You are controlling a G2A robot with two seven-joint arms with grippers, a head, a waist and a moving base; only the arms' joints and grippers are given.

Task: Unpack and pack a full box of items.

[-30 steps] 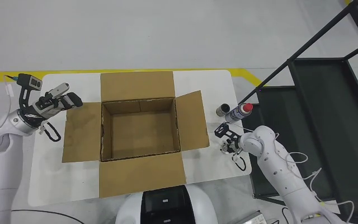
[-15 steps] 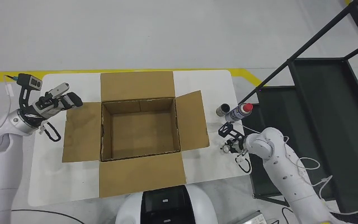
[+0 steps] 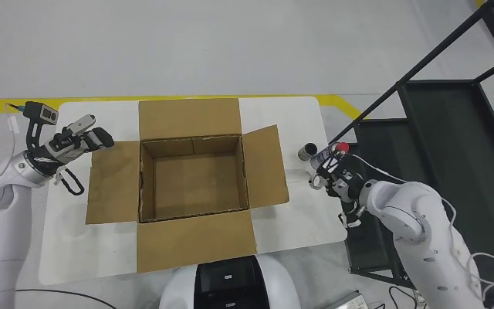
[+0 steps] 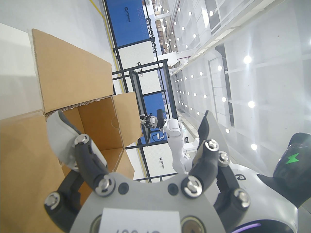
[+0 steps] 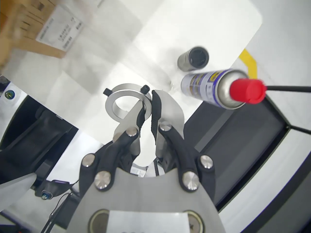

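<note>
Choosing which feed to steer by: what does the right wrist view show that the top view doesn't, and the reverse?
Right wrist view: the right claw shut on the rim of the metal ring, and a white label on the outer side of the box. Top view: the bare inside of the box with four flaps spread, and the open left claw beside its left flap. Both: the red-capped spray can and a small cylinder side by side on the table.

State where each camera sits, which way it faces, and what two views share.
Top view: above the arms, facing down on table and cardboard box; both arms show.
Left wrist view: on left arm, facing across the box; left gripper open.
Right wrist view: on right arm, facing down at spray can; right gripper pinches metal ring.
Shared: all show the box.
</note>
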